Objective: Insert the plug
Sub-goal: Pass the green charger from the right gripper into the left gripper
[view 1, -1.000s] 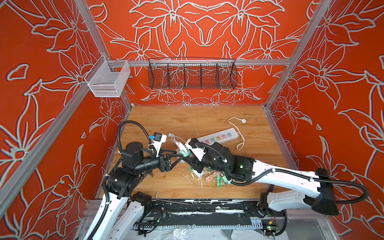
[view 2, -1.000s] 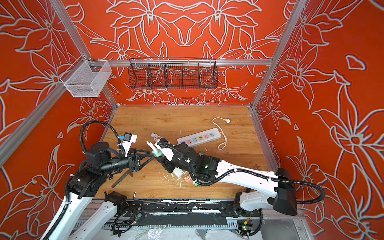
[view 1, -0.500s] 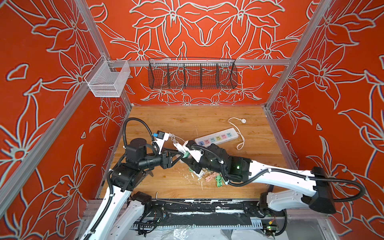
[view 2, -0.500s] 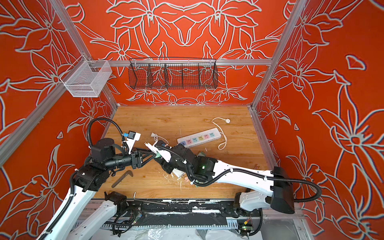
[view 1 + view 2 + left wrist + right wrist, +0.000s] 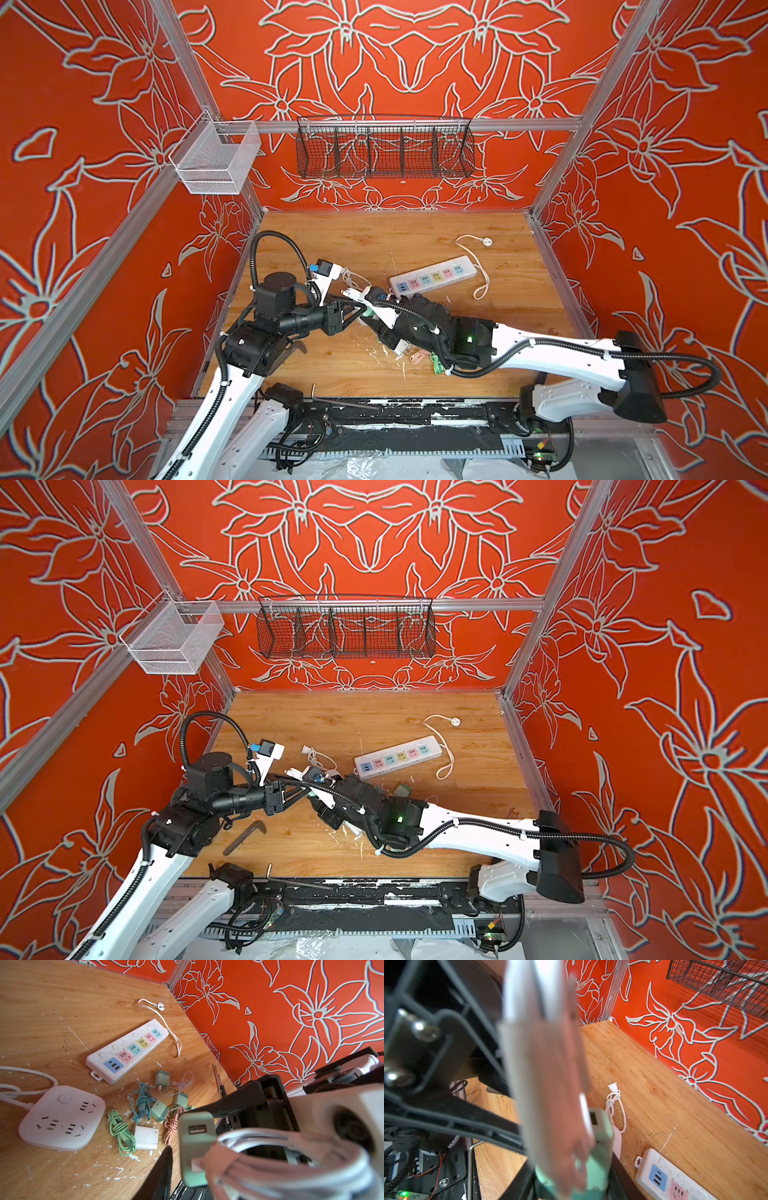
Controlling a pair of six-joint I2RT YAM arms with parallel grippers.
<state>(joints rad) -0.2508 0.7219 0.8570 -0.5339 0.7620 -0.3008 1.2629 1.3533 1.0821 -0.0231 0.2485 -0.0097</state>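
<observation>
The green plug [image 5: 195,1147] [image 5: 600,1147] hangs above the table near its front left, with my right gripper [image 5: 372,322] [image 5: 571,1186] shut on it. A white cable bundle [image 5: 291,1157] with a pink strap is plugged into it. My left gripper [image 5: 359,311] [image 5: 175,1130] reaches in from the left, its jaws narrow around the same plug. Whether both fingers press on it does not show. The long white power strip [image 5: 432,277] [image 5: 128,1051] with coloured sockets lies just behind. A rounded white socket block [image 5: 62,1118] lies under the grippers.
Loose chargers and coiled cables [image 5: 145,1105] lie in front of the strip. An angled key [image 5: 245,837] rests at the front left. The strip's cord [image 5: 473,253] loops to the right. A black wire basket [image 5: 384,151] and a white mesh basket [image 5: 214,160] hang on the walls.
My left gripper has moved right to meet the right gripper, and its jaws have narrowed around the green plug. The right gripper has kept its hold and shifted slightly left.
</observation>
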